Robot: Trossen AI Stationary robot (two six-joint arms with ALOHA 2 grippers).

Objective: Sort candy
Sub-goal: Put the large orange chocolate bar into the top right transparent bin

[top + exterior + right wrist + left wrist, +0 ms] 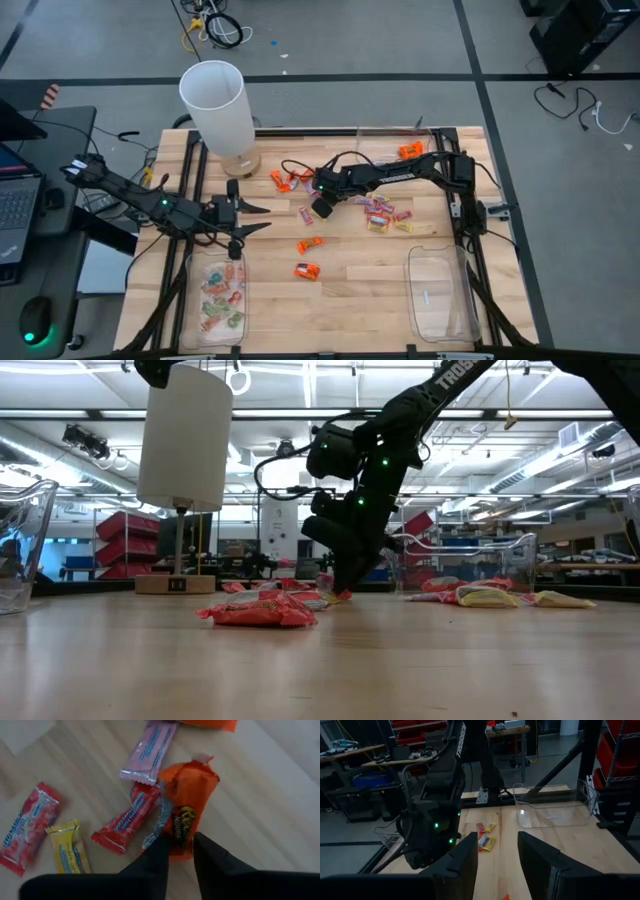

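Progress: I see one tray (190,300) part-filled, another with one orange candy, third tray (440,300) bare | candy (385,215) mostly loose on tabletop (360,290) | right gripper (179,851) jaws pinching orange candy (187,810) | left gripper (255,218) jaws spread, idle above bare tabletop.

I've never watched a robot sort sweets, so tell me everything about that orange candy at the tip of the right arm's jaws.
The orange candy is a small, crinkly, shiny packet with yellow lettering on a dark patch and crimped ends. It lies on the wooden table, near the middle, one end between the right gripper jaws, which close around it. Its side overlaps a red candy, and a pink candy lies just beyond.
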